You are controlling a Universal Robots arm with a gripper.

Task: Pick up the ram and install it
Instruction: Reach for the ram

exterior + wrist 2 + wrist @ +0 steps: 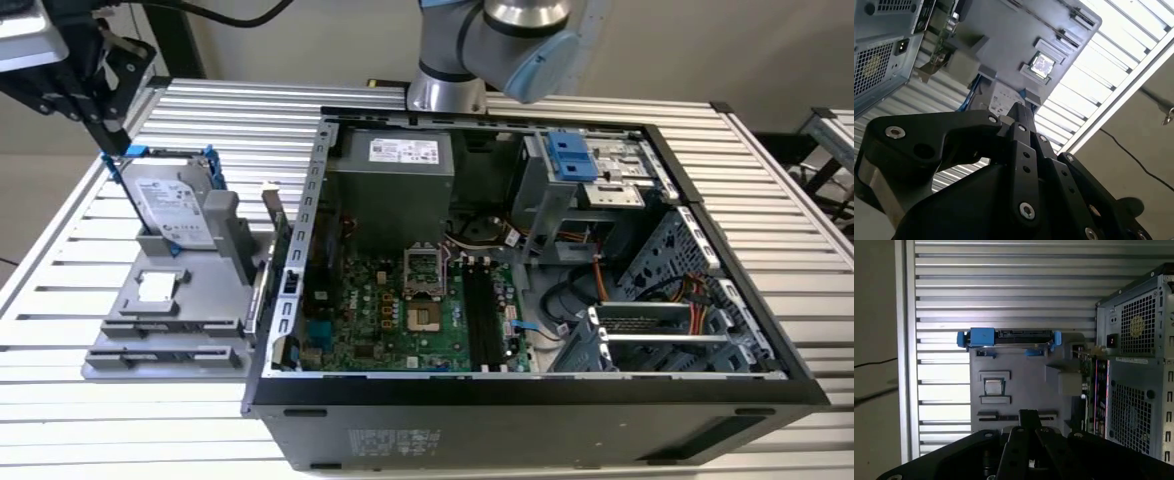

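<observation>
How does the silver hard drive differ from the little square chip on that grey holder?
The hard drive stands on edge; the chip lies flat. The hard drive is far larger and has a blue bracket; the chip has none. Both are silvery, on the grey holder.

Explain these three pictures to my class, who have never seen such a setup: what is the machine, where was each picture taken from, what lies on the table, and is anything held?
The machine is one robot arm with a black gripper, its clamp-like hand. The exterior view comes from a camera off the arm, looking down on a slatted metal table. On it sits an open computer case showing a green circuit board. Toward the exterior view's left of the case, a grey tray holds a silver hard drive. Both wrist views come from cameras riding on the arm, looking past the gripper at that tray. The gripper hangs above the tray; it looks shut, with nothing in it.
</observation>
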